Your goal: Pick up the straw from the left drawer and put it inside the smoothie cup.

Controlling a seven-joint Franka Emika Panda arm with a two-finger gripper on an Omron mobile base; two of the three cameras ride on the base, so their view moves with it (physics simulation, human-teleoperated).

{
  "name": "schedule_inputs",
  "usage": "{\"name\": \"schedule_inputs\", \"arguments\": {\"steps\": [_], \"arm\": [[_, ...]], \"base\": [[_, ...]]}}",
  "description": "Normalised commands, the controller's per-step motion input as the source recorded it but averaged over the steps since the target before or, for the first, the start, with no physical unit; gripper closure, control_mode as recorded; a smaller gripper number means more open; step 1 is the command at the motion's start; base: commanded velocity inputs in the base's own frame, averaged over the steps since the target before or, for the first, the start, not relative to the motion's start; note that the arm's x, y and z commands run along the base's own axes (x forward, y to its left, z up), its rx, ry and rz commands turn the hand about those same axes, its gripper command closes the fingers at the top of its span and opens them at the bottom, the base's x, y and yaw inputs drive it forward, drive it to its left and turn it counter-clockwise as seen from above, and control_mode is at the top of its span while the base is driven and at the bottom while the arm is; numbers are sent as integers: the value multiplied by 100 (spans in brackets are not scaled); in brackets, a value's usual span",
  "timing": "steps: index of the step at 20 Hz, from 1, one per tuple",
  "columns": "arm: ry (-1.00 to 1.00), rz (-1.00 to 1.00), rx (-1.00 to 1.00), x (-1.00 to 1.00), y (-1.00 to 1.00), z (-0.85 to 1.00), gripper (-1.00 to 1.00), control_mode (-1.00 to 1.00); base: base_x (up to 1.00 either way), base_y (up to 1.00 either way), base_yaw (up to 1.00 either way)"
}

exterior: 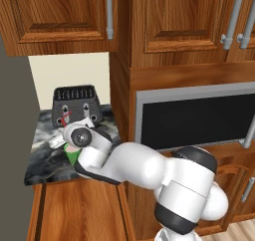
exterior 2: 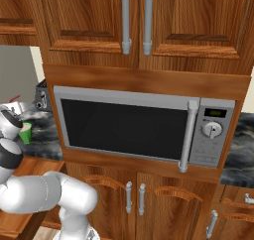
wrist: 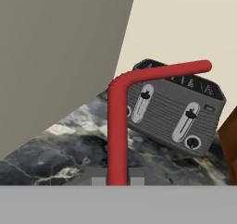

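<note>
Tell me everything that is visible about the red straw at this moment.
The straw is a thin crimson tube, smooth and plastic-looking, with a bend near its top: a long straight part rises from between the fingertips of the gripper, then a shorter part angles off sideways. The shut gripper holds it at its lower end. It is lifted in the air in front of the dark toaster, above the marble counter. In the left base view it shows as small red lines near the toaster.

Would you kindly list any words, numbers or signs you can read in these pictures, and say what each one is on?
No text can be read anywhere.
microwave: green display beside the door, too small to read.
microwave dial: markings too blurred.
toaster: small pale symbols along its top edge and by the levers, too blurred to read.
</note>
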Motion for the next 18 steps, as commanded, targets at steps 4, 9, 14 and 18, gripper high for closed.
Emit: {"name": "schedule_inputs", "arguments": {"steps": [4,9,14,18], "arm": [[0,0,0,1,0,-16,100,-100],[0,0,0,0,0,-22,100,-100],[0,0,0,0,0,-6,100,-100],[0,0,0,0,0,0,100,-100]], "base": [[0,0,0],[0,0,0],[0,0,0],[0,0,0]]}}
